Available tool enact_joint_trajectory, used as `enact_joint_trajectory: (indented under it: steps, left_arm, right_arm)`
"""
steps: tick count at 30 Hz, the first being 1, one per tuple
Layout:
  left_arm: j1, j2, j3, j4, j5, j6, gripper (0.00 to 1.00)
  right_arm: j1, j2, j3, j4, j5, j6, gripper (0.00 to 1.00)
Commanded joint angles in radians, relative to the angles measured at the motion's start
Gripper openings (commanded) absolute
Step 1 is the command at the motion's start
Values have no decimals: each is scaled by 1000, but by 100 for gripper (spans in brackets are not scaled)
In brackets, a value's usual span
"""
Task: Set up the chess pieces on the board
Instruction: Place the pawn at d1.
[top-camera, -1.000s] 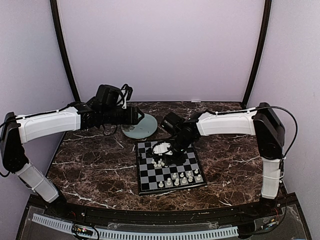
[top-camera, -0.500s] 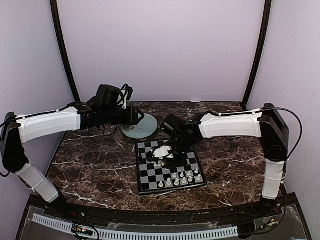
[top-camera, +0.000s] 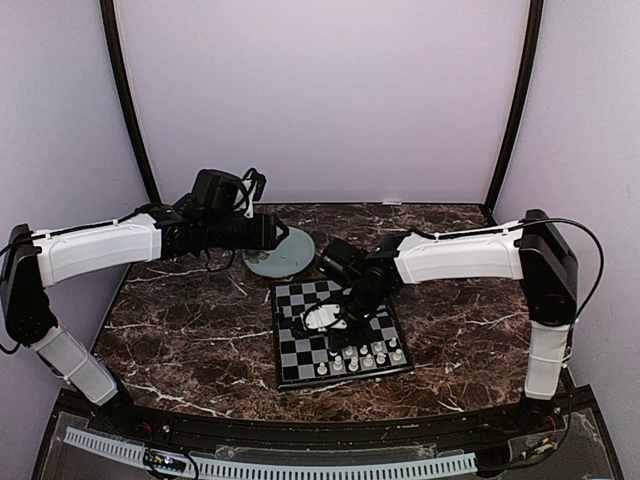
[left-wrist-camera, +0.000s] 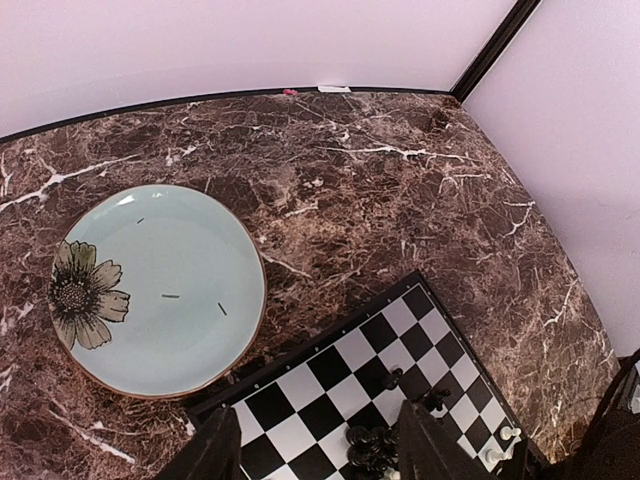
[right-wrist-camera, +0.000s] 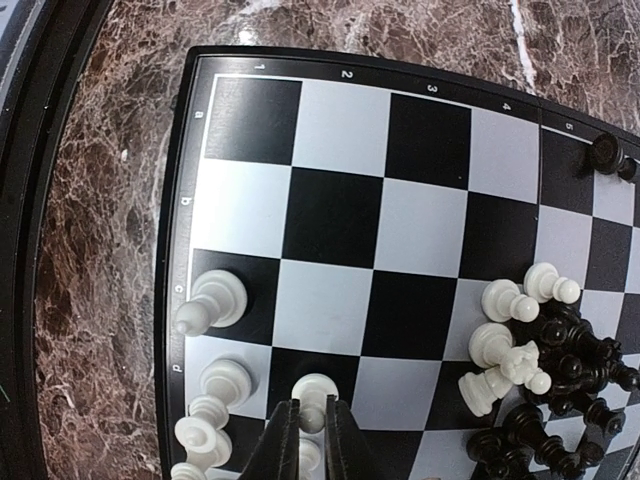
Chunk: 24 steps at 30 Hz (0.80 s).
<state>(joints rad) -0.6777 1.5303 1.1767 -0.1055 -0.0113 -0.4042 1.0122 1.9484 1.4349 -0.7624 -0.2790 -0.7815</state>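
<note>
Right gripper (right-wrist-camera: 310, 410) hangs low over the board (right-wrist-camera: 340, 215), its fingers drawn to a narrow slit. A white pawn (right-wrist-camera: 315, 388) stands just past the tips and something pale shows in the slit. I cannot tell whether that is pinched or merely beside the fingers. The pose looks aimed at the white pieces (right-wrist-camera: 228, 380) lined along one rim of the board, so I judge that row is being filled.

Left gripper (left-wrist-camera: 315, 412) is spread wide and holds nothing. It hovers toward the counter's far edge, by the plate (left-wrist-camera: 170, 240), probably parked clear of the working arm.

The board lies mid-counter, nearer the near edge. A jumble of black pieces (right-wrist-camera: 570, 350) with a few white ones sits heaped on its middle squares, seemingly unsorted stock waiting for places.

Digits 1 to 5 run along one rim of the board. The letters down the adjoining rim are too small to read surely. The plate bears a printed flower (left-wrist-camera: 85, 295) and three dark bits (left-wrist-camera: 170, 296), but no wording. No brand shows.
</note>
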Motion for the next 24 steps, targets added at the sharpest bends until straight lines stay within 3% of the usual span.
enact_joint_trajectory:
  steps: [1, 24]
  left_arm:
    - [3, -6, 6, 4, 3, 10, 55]
    - [2, -5, 8, 4, 9, 10, 55]
  right_arm:
    - [12, -19, -10, -13, -24, -10, 11]
    - [15, -4, -1, 13, 9, 11, 16]
